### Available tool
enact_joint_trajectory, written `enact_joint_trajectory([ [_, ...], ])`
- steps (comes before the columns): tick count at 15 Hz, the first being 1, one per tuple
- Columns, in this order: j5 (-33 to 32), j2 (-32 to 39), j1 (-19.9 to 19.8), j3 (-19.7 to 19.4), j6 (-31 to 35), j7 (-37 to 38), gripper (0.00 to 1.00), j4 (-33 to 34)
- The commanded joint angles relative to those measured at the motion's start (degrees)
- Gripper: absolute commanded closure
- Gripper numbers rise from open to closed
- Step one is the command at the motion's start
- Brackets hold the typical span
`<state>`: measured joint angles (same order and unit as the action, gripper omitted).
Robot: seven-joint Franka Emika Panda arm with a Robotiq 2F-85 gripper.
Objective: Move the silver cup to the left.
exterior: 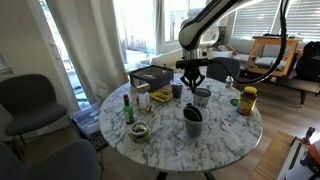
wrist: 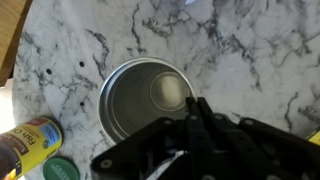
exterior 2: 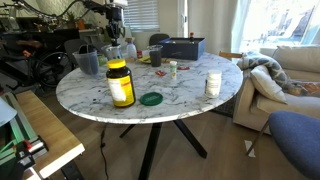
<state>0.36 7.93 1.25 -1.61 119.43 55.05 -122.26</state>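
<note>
In an exterior view, shows one hand (exterior: 190, 84) low over the round marble bench (exterior: 170, 150), close by one silver cup (exterior: 203, 97); also one dark utensil cup (exterior: 192, 121), one yellow-lidded jar (exterior: 248, 100), one green bottle (exterior: 128, 108). In an exterior view, places the silver cup (exterior 2: 112, 53) toward the far bench edge, bare marble nearer. In the wrist view, looks down into the silver cup (wrist: 148, 100), open marble above and beside, one green lid (wrist: 60, 168) at the corner; the hand is nearly shut; cannot tell whether holding anything.

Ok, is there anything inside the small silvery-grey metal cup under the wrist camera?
No, the wrist view looks straight down into the small silvery-grey metal cup and shows only its bare shiny bottom and walls.
</note>
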Motion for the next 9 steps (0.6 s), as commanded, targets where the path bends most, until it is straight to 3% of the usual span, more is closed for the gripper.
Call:
enact_joint_trajectory([
  [1,4.7,0.1,-0.8,0.4,-3.9,-7.0,0.99,-0.1],
  [5,7.5,1.4,-2.0,-0.7,-7.3,-11.9,0.99,1.0],
  [9,4.1,2.2,-1.4,-2.0,-4.6,-6.1,0.99,0.8],
])
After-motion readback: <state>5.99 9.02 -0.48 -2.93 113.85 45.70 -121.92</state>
